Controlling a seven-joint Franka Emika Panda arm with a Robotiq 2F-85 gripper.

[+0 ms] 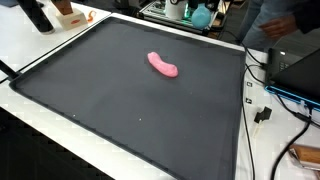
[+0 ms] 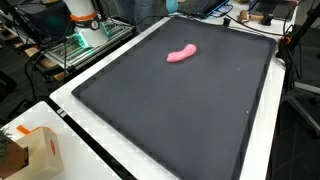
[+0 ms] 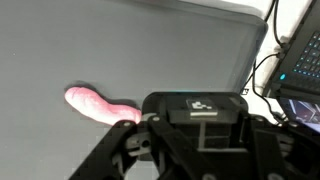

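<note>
Carrying step, I judge: gripper (image 3: 196, 140) hangs above the pink toy (image 3: 98, 105), not touching it. The jaws stand partly open, around a black object. The pink toy lies on the black mat (image 1: 90, 110), well in from the bench edges. Next move calls for setting down the held object.

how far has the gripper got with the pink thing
Done: nothing yet; the pink thing lies untouched on the mat in both exterior views. In hand: in the wrist view the gripper hangs over the mat, the pink thing beside and partly behind it. Left: likely setting down the held black object; the jaws are partly open.
</note>
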